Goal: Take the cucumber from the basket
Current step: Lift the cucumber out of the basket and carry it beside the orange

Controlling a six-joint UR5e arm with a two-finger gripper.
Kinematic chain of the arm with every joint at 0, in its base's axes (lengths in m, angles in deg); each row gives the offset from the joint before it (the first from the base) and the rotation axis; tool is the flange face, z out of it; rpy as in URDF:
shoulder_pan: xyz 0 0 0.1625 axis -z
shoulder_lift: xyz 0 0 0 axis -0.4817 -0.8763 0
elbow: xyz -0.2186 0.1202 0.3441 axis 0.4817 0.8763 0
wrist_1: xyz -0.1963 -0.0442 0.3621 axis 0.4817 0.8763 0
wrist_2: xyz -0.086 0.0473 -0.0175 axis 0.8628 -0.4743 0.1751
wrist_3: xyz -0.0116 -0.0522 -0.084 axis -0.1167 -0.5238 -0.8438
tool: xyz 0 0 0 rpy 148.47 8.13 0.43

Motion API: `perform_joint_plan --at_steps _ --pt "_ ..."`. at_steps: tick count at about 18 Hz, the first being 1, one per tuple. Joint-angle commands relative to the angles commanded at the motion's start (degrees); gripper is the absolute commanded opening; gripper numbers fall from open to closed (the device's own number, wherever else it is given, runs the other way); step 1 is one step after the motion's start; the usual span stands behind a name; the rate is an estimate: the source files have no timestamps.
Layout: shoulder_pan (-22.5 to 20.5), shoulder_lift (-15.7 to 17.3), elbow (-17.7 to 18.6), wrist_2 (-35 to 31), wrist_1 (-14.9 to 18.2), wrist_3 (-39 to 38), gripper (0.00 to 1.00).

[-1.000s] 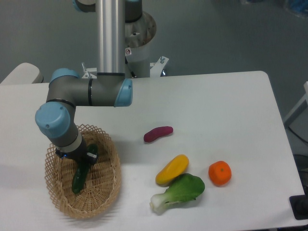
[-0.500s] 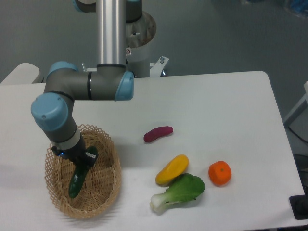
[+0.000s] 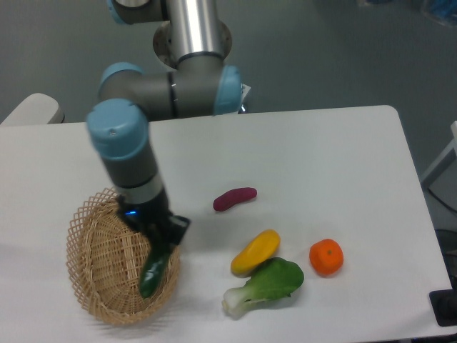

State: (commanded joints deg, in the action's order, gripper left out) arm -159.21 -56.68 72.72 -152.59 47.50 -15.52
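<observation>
Fixed camera: I see gripper clamped on upper end of cucumber, fingers closed around it. Cucumber hangs tilted, lower end down-left, over right side of wicker basket; can't tell whether tip touches weave. On white table: purple sweet potato, yellow fruit touching bok choy, orange near bok choy, apart from it.

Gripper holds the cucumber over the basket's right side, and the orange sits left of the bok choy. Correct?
Not quite. The camera view shows the orange right of the bok choy, not left. The gripper does hold the cucumber over the basket's right side.
</observation>
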Motion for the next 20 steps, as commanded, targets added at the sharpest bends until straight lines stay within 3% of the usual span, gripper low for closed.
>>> perform_joint_plan --at_steps 10,20 --pt "-16.09 0.09 -1.5 0.35 4.05 24.87 0.14" --pt "-24.98 0.0 -1.06 0.7 5.02 44.13 0.14"
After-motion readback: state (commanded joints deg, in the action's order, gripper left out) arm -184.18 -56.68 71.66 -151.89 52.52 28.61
